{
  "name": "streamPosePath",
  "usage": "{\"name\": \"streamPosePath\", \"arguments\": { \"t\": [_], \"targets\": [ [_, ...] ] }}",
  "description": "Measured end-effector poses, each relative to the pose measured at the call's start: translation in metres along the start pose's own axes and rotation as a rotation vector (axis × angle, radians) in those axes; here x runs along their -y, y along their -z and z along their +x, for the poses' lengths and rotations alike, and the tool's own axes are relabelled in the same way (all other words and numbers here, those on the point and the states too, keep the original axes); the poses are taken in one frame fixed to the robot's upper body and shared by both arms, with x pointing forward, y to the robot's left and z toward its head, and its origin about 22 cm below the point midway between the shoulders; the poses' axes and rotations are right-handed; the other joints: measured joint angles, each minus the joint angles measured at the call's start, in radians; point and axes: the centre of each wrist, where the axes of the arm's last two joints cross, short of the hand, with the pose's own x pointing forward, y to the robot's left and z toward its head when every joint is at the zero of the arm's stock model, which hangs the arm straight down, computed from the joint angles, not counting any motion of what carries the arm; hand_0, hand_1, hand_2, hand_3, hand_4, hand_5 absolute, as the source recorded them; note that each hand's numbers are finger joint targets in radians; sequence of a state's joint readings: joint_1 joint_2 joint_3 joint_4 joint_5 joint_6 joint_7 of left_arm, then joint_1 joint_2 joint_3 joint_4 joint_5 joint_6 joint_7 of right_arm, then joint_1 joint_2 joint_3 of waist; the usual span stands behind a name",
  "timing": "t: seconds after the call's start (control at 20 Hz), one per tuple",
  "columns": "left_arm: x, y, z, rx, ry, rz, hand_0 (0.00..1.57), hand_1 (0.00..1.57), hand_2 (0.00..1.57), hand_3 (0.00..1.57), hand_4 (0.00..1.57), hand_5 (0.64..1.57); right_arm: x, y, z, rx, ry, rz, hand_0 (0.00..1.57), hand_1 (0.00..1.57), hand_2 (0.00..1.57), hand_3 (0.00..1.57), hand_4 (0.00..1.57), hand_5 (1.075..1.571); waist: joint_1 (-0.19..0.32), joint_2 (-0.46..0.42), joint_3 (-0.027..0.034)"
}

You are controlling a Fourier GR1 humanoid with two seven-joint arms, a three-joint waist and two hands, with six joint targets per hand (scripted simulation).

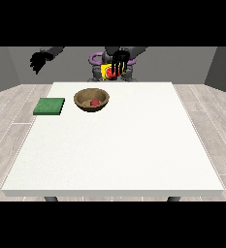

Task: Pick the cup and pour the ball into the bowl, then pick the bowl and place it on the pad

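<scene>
The red ball [93, 102] already lies in the wooden bowl [91, 100], which is not yet on the green pad [49, 106] near the table's [114, 145] left edge. The hand at the view's right [118, 60] hangs fingers-down around a yellow cup [108, 72]; the hand at the view's left [38, 61] looks empty, its finger spread unclear.

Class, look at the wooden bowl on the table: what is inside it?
A red ball lies inside the wooden bowl. The near wall hides part of the bowl's floor, so anything lying there cannot be seen.

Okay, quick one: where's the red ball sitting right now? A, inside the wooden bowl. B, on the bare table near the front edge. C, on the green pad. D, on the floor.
A: the red ball lies inside the wooden bowl, which stands on the white table just right of the green pad.
</scene>
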State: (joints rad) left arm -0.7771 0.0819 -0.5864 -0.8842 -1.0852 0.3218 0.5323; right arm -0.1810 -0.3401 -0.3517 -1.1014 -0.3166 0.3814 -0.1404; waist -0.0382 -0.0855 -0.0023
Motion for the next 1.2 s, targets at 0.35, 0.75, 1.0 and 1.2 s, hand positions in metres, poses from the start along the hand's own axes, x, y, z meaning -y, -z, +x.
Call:
{"name": "streamPosePath", "arguments": {
  "t": [0.35,0.75,1.0,1.2],
  "targets": [
    [-0.055,0.007,0.0,-0.108,-0.717,0.184,0.0,0.0,0.0,0.0,0.41,1.497,-0.017,0.011,-0.004,0.005,0.043,-0.015,0.0,0.0,0.0,0.0,0.7,1.57,0.065,0.123,-0.012],
    [-0.125,0.015,-0.068,-0.017,-1.284,0.169,0.0,0.0,0.0,0.0,0.24,1.49,-0.028,0.013,-0.01,0.044,0.074,-0.131,0.0,0.0,0.0,0.0,0.0,1.57,0.206,0.204,-0.0085],
    [-0.158,0.017,-0.154,0.085,-1.409,0.149,0.0,0.0,0.0,0.0,0.34,1.503,-0.044,0.018,-0.012,0.085,0.098,-0.171,0.0,0.0,0.0,0.0,0.0,1.569,0.256,0.255,-0.0029],
    [-0.186,0.014,-0.213,0.115,-1.444,0.166,0.0,0.0,0.0,0.0,0.32,1.512,-0.064,0.025,-0.021,0.11,0.119,-0.178,0.0,0.0,0.0,0.0,0.0,1.568,0.256,0.29,-0.0001]
  ]
}}
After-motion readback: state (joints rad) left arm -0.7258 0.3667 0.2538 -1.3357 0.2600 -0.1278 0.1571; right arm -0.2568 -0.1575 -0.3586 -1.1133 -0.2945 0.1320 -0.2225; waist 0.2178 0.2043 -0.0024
